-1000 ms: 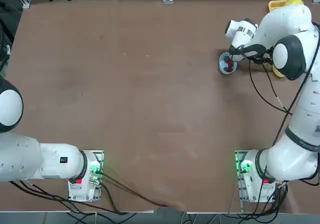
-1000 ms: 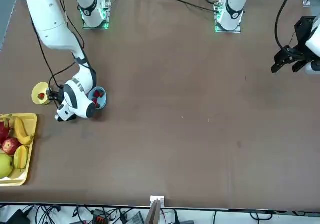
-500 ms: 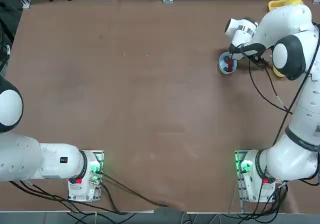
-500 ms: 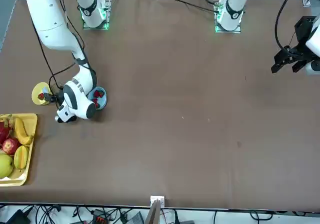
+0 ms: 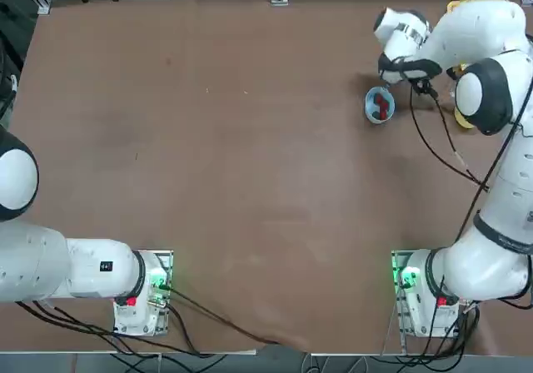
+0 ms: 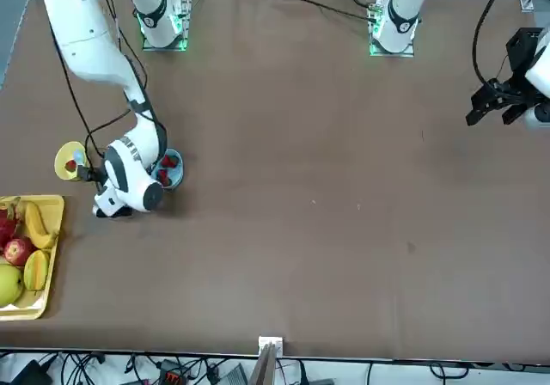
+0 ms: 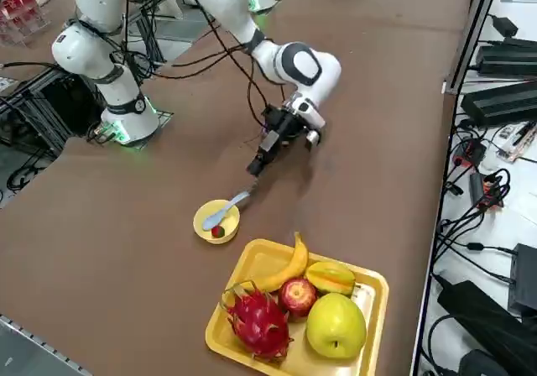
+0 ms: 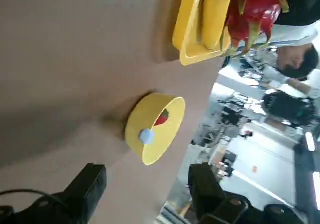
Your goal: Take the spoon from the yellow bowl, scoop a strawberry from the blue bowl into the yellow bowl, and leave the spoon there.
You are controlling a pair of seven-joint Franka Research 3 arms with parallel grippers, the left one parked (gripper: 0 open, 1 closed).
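Note:
The pale spoon (image 7: 226, 210) rests in the yellow bowl (image 7: 205, 223), its handle sticking out over the rim toward my arm. One strawberry (image 7: 218, 232) lies in that bowl beside it. My right gripper (image 7: 258, 163) hangs open a short way from the bowl, with nothing between its fingers. The wrist view looks at the yellow bowl (image 8: 150, 151), the spoon's handle end (image 8: 146, 136) and the strawberry (image 8: 161, 119) past the spread fingers (image 8: 92, 179). The blue bowl (image 5: 380, 105) holds red strawberries (image 5: 382, 102) just left of my wrist in the top view.
A rectangular yellow fruit tray (image 7: 373, 288) with a banana, apples and a dragon fruit sits close behind the yellow bowl, near the table's corner. The table's far edge and cables run just past it. The parked arm stays far across the table.
My gripper opened and let go of the spoon, which now stays in the yellow bowl. The hand then drew back and up from the bowl.

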